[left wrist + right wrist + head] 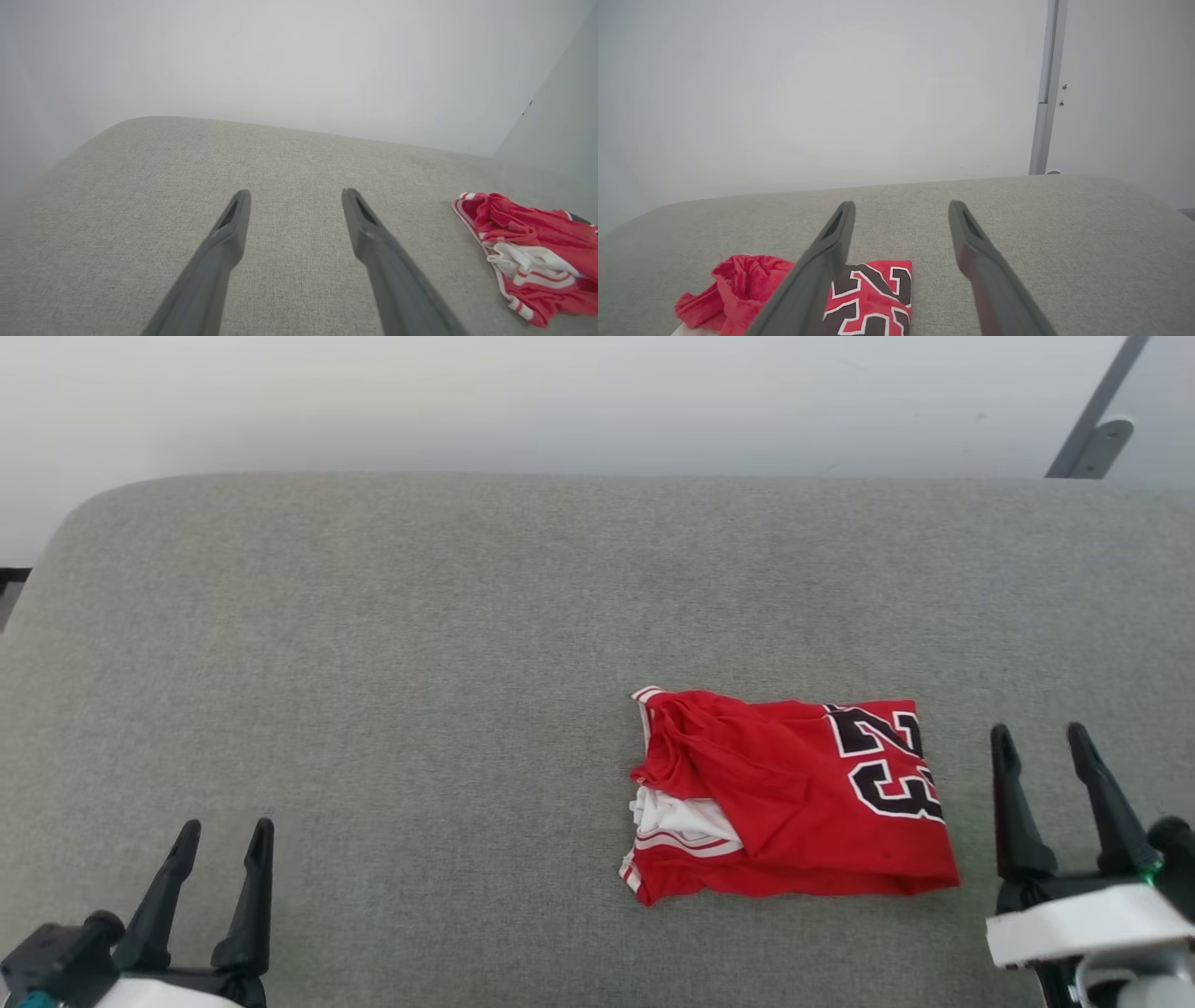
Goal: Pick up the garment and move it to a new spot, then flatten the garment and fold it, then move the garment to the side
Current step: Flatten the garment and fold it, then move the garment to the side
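Folded garment (pixel 789 798), long axis left-right

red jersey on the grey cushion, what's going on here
Nothing is holding it. The red jersey lies in a loosely folded bundle on the grey cushion, right of centre. The right gripper sits open just beside its numbered end, not touching; the left gripper is open too, far off to the left.
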